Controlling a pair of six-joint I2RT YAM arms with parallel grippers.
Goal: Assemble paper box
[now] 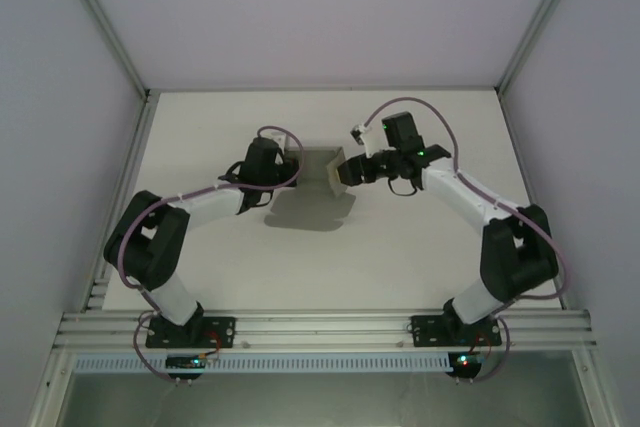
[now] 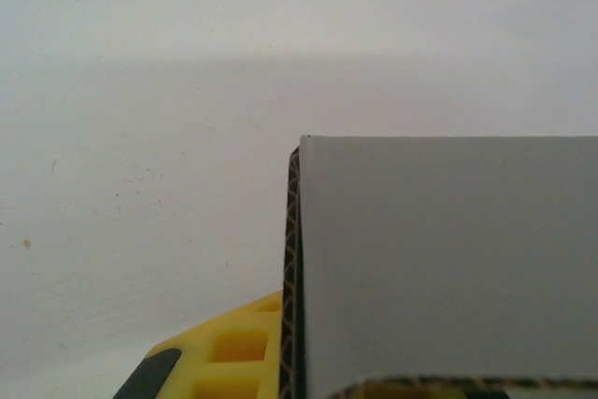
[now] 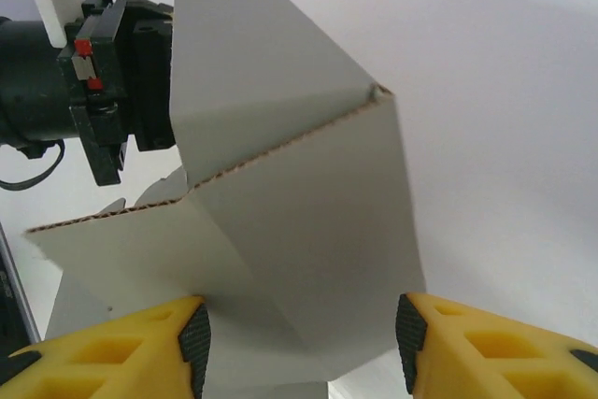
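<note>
The paper box (image 1: pixel 318 187) is a grey corrugated card sheet, partly folded, with one part flat on the table and panels standing up in the middle. My left gripper (image 1: pixel 290 162) is shut on an upright panel (image 2: pixel 448 259) at its left side; one yellow finger (image 2: pixel 234 352) presses against the card's edge. My right gripper (image 1: pixel 343 169) is at the box's right side. Its jaws (image 3: pixel 304 343) stand apart around a creased flap (image 3: pixel 290 203), the left pad (image 3: pixel 194 338) at the card and the right pad (image 3: pixel 409 334) just off its edge.
The white table (image 1: pixel 450 127) is framed by aluminium rails and white walls. The left arm's black wrist (image 3: pixel 93 91) sits close behind the folded card in the right wrist view. Both arm bases stand on the near rail (image 1: pixel 320 327).
</note>
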